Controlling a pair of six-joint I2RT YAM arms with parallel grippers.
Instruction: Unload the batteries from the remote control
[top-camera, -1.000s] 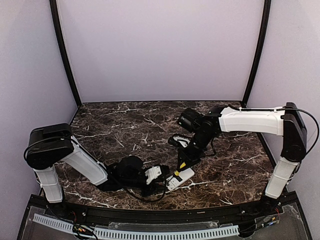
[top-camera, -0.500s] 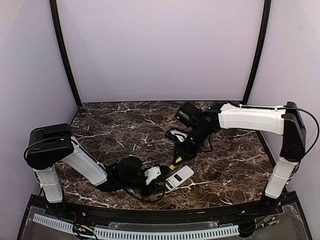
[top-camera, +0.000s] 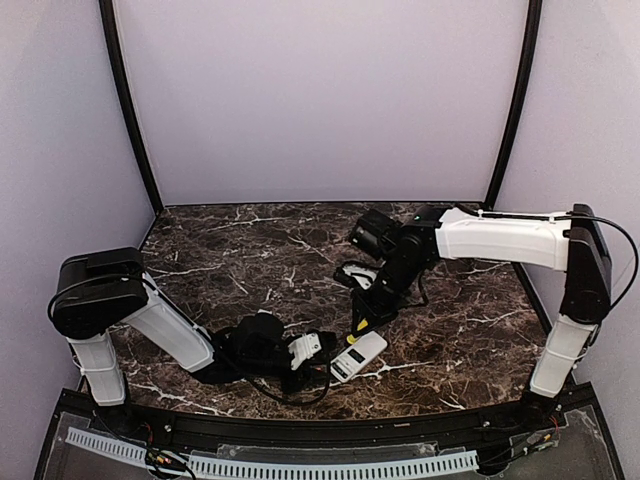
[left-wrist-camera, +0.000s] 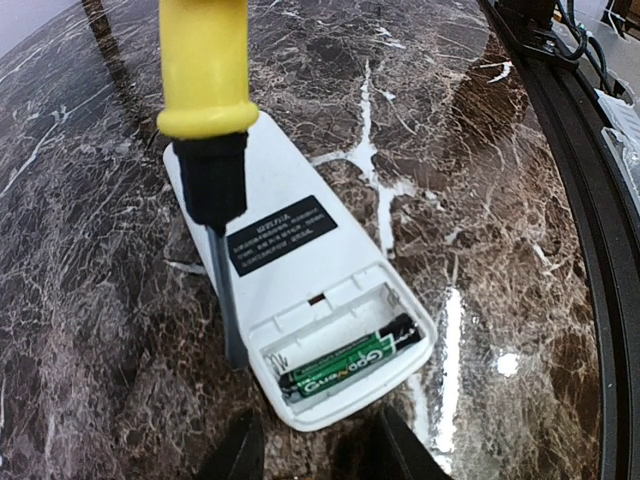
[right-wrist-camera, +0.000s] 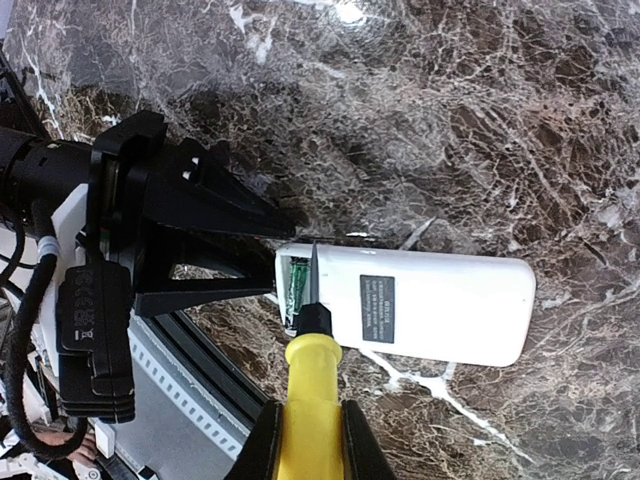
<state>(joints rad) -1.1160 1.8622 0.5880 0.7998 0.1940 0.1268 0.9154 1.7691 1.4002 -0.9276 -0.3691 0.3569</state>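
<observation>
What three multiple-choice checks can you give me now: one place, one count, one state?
1. The screwdriver tip is: A) at the remote control's open battery compartment; B) at the remote's closed far end; C) against the back wall.
2. How many batteries show in the compartment? A) none; B) one; C) three.
3. The right gripper is: A) open, empty; B) shut on the remote control; C) shut on the screwdriver.
Answers: 1 A, the blade ends at the compartment's edge; 2 B, a single green-and-black one lies there; 3 C, it clamps the yellow handle.
</observation>
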